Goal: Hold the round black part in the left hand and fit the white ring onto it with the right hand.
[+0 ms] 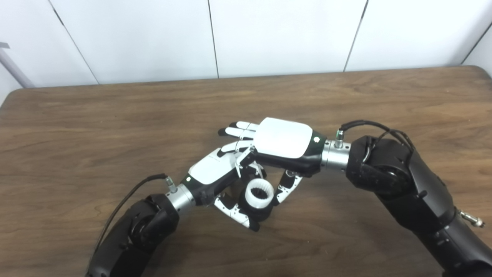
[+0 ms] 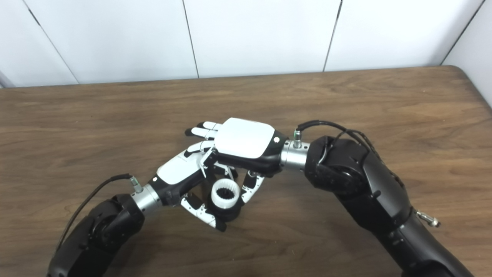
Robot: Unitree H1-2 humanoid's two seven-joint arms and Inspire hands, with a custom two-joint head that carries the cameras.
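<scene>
Ring (image 1: 259,192) first: white, toothed inside, it sits on top of the round black part (image 1: 256,212), of which only a dark rim below and beside the ring shows. Both are held above the wooden counter (image 1: 115,127), near its middle and toward me. My left hand (image 1: 215,175) is clenched on the black part, thumb curling under and in front of it, the other fingers (image 1: 234,146) mostly lost beneath my right hand. My right hand (image 1: 286,144) lies palm down across the left, its white back covering most of what goes on below. Its thumb (image 1: 286,186) reaches down just beside the ring; whether it touches I cannot tell, nor whether this hand grips anything. Its fingers stretch left, several plain along their length. Both forearms are cut off by the lower edge.
</scene>
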